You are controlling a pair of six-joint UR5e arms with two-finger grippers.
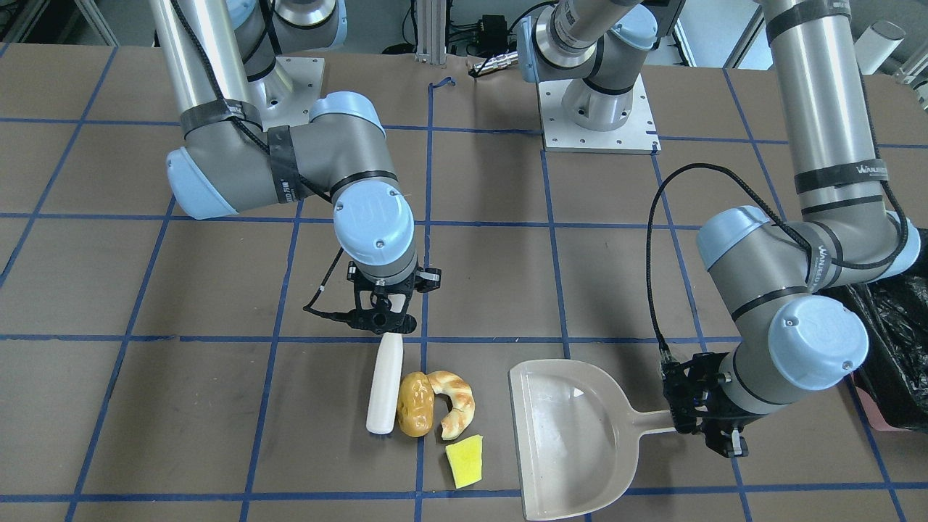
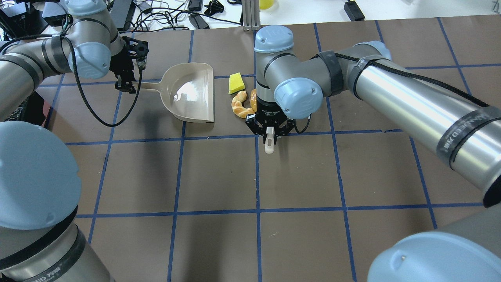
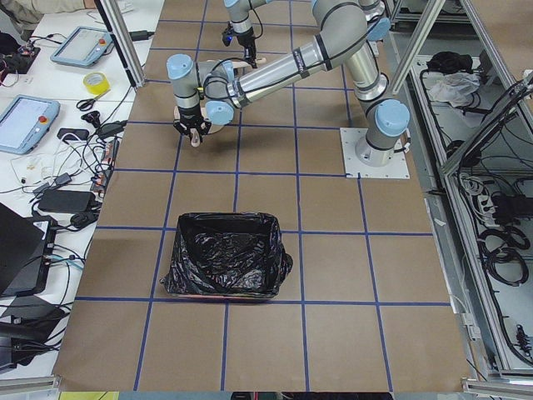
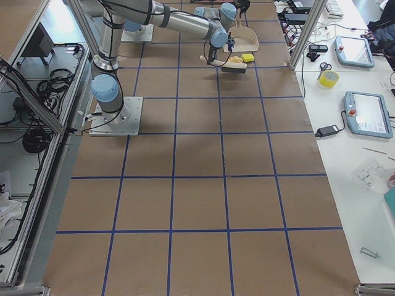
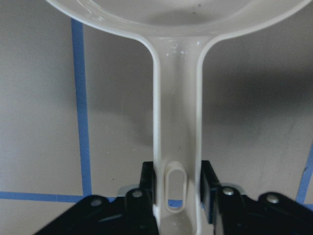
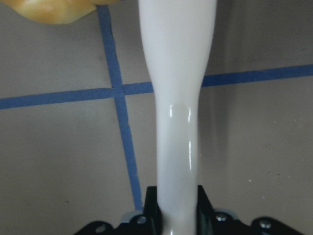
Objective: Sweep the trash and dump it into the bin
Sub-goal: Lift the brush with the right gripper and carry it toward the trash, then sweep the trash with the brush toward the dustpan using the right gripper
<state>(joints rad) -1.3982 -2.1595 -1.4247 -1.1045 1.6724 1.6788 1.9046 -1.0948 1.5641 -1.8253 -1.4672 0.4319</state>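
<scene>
Three pieces of trash lie together: a golden-brown potato lump (image 1: 415, 404), a croissant piece (image 1: 453, 402) and a yellow sponge wedge (image 1: 465, 462). My right gripper (image 1: 384, 326) is shut on a white brush handle (image 6: 178, 122) whose body (image 1: 384, 384) lies against the potato's side. My left gripper (image 1: 689, 420) is shut on the handle (image 5: 176, 147) of the beige dustpan (image 1: 573, 442), which sits flat, its mouth facing the trash a short gap away. The bin (image 3: 223, 267), lined with a black bag, stands beyond the left arm (image 1: 895, 348).
The brown table cover (image 2: 219, 176) carries a blue tape grid. Both arm bases (image 1: 598, 116) are bolted at the robot's side. Cables and tablets lie on the white bench (image 3: 50, 125) along the operators' side.
</scene>
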